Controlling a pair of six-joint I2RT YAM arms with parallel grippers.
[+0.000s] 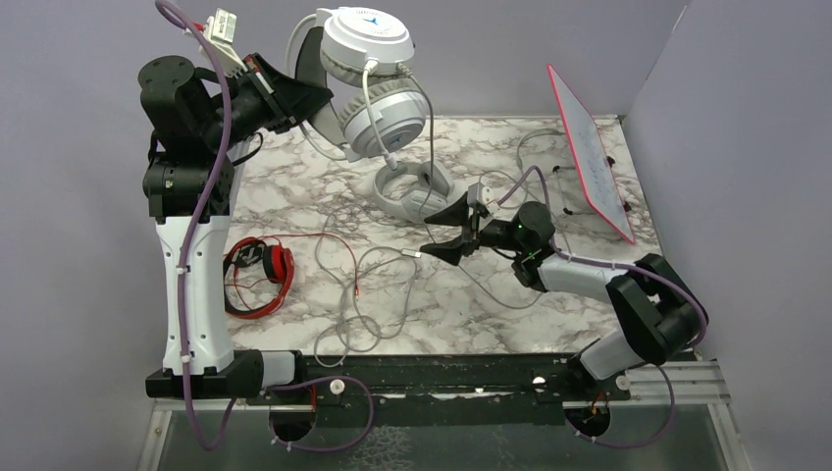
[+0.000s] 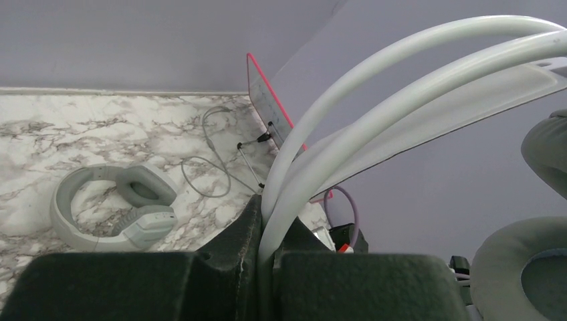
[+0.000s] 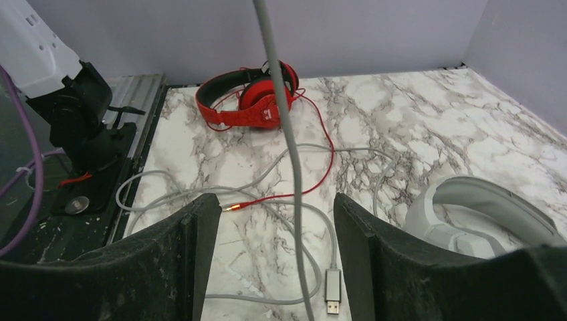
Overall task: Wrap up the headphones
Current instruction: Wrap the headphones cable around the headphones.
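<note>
My left gripper (image 1: 299,98) is shut on the headband of the white-silver headset (image 1: 378,78) and holds it high above the table; in the left wrist view the white band (image 2: 294,160) runs between the fingers. Its thin grey cable (image 1: 432,167) hangs down and passes between the open fingers of my right gripper (image 1: 442,234), seen as a vertical strand (image 3: 284,134). The light grey headset (image 1: 407,191) lies on the marble behind. The red-and-black headset (image 1: 263,267) lies at the left with its red cable (image 1: 338,245). A USB plug (image 3: 332,289) lies under the right gripper.
A white board with a red rim (image 1: 592,147) leans at the back right on a small stand. Loose grey cable loops (image 1: 363,294) spread over the marble's middle and front. Grey walls enclose the back and right. The black base rail (image 1: 432,378) runs along the near edge.
</note>
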